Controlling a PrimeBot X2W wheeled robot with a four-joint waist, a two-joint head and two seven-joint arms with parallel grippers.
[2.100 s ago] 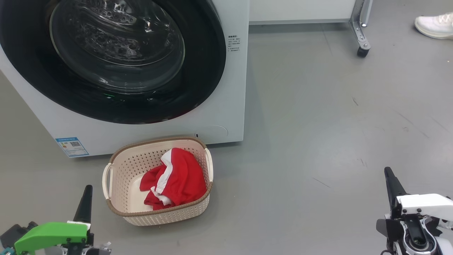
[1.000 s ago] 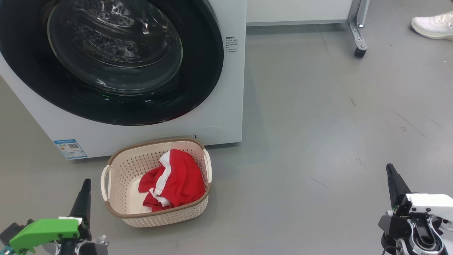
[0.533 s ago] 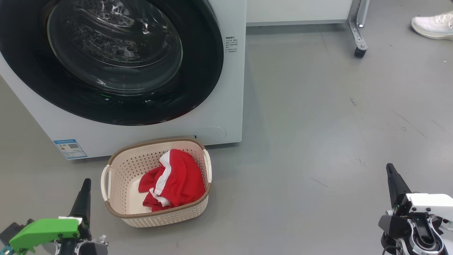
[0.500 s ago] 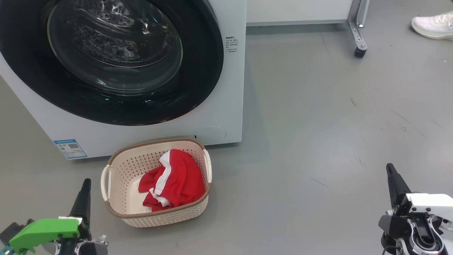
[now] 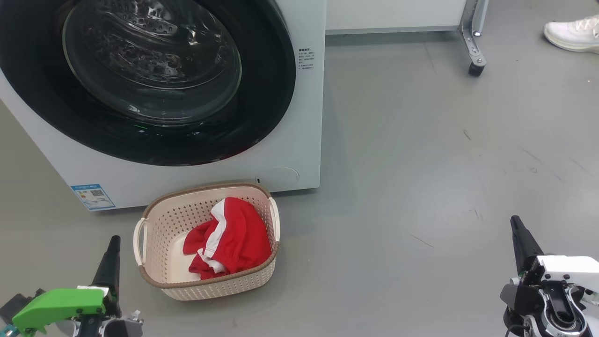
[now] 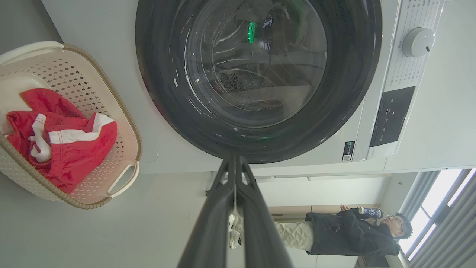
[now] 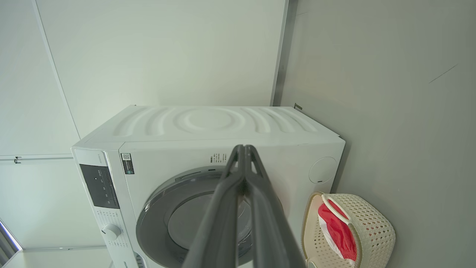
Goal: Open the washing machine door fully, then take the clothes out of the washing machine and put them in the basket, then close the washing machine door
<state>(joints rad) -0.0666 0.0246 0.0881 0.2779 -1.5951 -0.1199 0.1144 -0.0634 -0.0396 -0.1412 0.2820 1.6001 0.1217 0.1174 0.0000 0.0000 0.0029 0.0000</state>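
The white washing machine (image 5: 290,140) (image 7: 208,126) fills the upper left of the head view, and its black-rimmed glass door (image 5: 149,75) (image 6: 256,74) lies shut against the front. On the floor in front of the machine stands the cream basket (image 5: 159,220) (image 6: 111,96) (image 7: 375,223), with the red clothes (image 5: 229,238) (image 6: 63,145) (image 7: 334,227) lying inside it. My left gripper (image 5: 113,241) (image 6: 235,159) is shut and empty, left of the basket. Far off at the lower right, my right gripper (image 5: 514,220) (image 7: 244,147) is shut and empty too.
A wheeled metal leg (image 5: 475,51) of a white unit stands at the back right, and a white shoe (image 5: 571,32) sits beyond it. In the left wrist view a person (image 6: 346,232) stands in the room's background. Bare grey floor (image 5: 421,164) spreads to the right.
The head camera shifted slightly two seconds ago. Over the last second nothing has visibly moved.
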